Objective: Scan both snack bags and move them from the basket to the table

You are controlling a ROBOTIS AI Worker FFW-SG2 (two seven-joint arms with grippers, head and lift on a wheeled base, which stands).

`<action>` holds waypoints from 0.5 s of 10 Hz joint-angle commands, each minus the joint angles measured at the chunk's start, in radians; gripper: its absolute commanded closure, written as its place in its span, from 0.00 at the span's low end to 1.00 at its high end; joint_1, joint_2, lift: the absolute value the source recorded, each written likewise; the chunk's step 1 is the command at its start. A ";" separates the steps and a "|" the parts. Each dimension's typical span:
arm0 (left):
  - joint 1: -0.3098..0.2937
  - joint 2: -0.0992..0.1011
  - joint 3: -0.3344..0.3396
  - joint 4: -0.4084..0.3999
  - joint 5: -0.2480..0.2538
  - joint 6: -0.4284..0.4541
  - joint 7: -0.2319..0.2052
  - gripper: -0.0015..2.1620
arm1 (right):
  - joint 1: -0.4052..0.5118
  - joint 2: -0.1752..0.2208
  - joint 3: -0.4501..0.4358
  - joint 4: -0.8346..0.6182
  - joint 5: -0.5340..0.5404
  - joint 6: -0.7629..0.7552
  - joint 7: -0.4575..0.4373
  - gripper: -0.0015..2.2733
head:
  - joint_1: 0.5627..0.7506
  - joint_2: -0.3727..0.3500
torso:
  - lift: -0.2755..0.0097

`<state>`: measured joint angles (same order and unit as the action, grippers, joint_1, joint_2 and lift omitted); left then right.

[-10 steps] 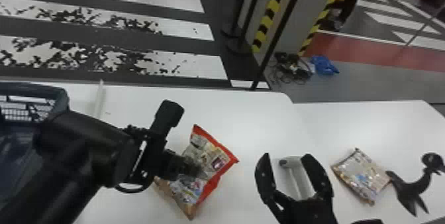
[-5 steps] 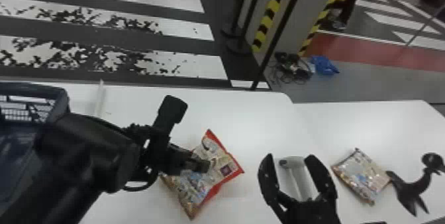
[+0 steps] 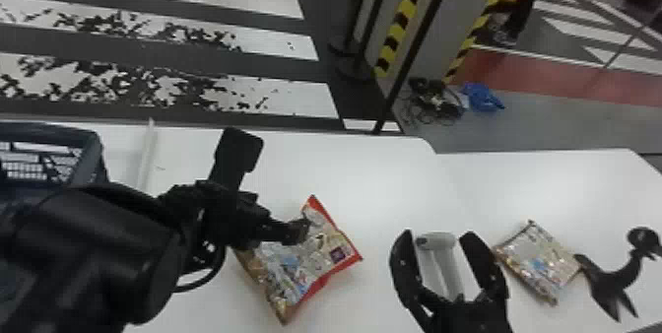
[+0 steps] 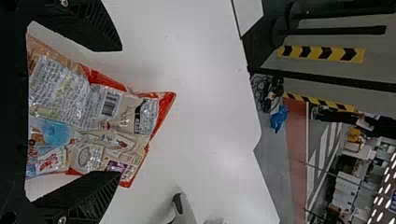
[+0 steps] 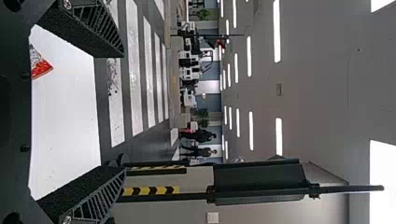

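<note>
Our left wrist view shows the red-edged snack bag [image 4: 56, 93] and its barcode [image 4: 109, 103]; our left gripper [image 3: 295, 231] and right gripper [image 3: 438, 233] have fingers spread.

Left gripper [image 3: 295, 231] over red-edged snack bag [image 3: 315, 258], white worktop [image 3: 374, 174]. Right gripper [image 3: 438, 236], jaws apart, gray device [image 3: 443, 265] seen between. Second snack bag [image 3: 539, 260] at right, beside black bird-shaped thing [image 3: 611, 280]. Dark basket [image 3: 93, 147], far left.

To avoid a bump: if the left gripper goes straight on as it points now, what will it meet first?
Most likely the red-edged snack bag, which shows between the fingers of the open left gripper; whether they already touch is unclear.
</note>
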<state>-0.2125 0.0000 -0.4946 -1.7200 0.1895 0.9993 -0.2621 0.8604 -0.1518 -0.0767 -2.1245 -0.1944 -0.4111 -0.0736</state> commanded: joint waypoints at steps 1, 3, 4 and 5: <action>0.084 -0.003 0.071 -0.122 -0.019 -0.006 0.033 0.02 | 0.000 -0.003 0.000 0.005 0.001 -0.001 0.000 0.03 | 0.70 0.03 | 0.62; 0.186 -0.003 0.133 -0.280 -0.044 -0.006 0.122 0.02 | -0.001 -0.006 0.011 0.009 0.007 0.002 0.000 0.03 | 0.70 0.03 | 0.62; 0.243 0.021 0.152 -0.368 -0.065 -0.006 0.181 0.02 | 0.000 -0.008 0.020 0.008 0.007 0.002 0.000 0.03 | 0.70 0.03 | 0.62; 0.306 0.074 0.172 -0.448 -0.100 -0.006 0.230 0.02 | 0.000 -0.009 0.026 0.005 0.007 0.002 0.002 0.03 | 0.70 0.03 | 0.62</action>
<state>0.0605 0.0487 -0.3318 -2.1228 0.1065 0.9933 -0.0336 0.8605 -0.1601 -0.0546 -2.1182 -0.1873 -0.4087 -0.0722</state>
